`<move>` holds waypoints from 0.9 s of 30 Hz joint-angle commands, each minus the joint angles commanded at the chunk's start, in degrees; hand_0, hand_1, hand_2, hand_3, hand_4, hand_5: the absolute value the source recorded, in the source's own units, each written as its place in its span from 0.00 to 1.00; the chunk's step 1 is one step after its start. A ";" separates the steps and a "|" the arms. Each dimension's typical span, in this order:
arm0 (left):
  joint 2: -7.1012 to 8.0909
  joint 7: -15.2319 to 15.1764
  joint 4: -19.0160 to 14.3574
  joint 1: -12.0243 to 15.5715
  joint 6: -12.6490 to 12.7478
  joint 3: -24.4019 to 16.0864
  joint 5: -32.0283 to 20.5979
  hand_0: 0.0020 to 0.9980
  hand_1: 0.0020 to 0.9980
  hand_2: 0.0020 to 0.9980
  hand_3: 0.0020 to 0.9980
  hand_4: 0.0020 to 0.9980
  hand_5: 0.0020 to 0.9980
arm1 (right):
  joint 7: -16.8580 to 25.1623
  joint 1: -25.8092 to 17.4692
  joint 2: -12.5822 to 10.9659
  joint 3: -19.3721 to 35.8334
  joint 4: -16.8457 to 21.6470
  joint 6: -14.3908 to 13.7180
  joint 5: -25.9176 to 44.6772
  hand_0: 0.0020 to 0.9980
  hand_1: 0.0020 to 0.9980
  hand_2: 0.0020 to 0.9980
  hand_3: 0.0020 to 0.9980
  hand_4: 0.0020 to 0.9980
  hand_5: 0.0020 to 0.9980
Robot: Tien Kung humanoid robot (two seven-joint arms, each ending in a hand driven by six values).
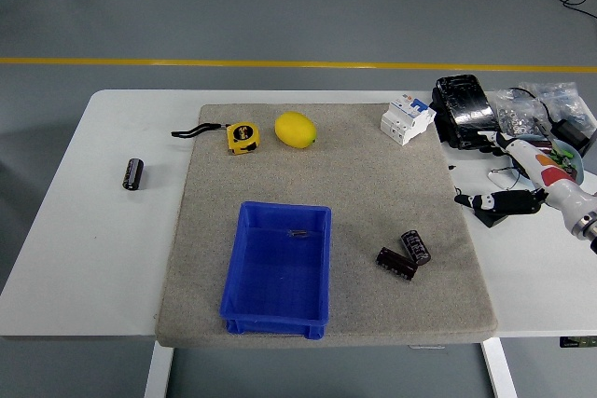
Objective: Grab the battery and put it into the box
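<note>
While 2 batteries (pixel 404 254) lie touching, right robot hand (pixel 499 200) hovers relaxed, fingers extended, empty.

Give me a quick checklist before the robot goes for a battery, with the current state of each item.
1. Box upright with its opening free: ok; a small dark item already lies inside.
2. Batteries reachable: ok, two lie touching on the mat right of the box; a third sits far left on the bare table.
3. Right hand empty: ok, fingers relaxed, off the mat's right edge.
4. Left hand: not in view, cannot tell.
5. Path from hand to batteries free: ok.
6. Lemon and tape measure clear: ok, at the far side.
</note>
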 joint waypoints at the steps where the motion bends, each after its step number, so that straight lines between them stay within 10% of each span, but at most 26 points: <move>1: 0.00 -0.05 0.00 -0.01 0.02 0.09 -0.15 0.70 0.69 0.73 0.68 0.69 0.71 | -0.01 0.37 -0.29 -0.60 0.02 0.29 -1.12 0.81 0.78 0.81 0.84 0.95 0.21; 10: -0.07 -0.43 0.03 -0.21 0.10 0.66 -1.35 0.70 0.69 0.73 0.68 0.69 0.71 | -0.63 6.22 -4.39 -12.12 1.16 5.09 -18.27 0.81 0.78 0.81 0.84 0.90 0.12; 27: -0.03 -0.13 0.03 -0.43 -0.25 0.17 -0.04 0.70 0.69 0.73 0.68 0.69 0.71 | -2.00 8.14 -2.58 -17.14 3.08 6.64 -17.33 0.80 0.78 0.81 0.84 0.90 0.11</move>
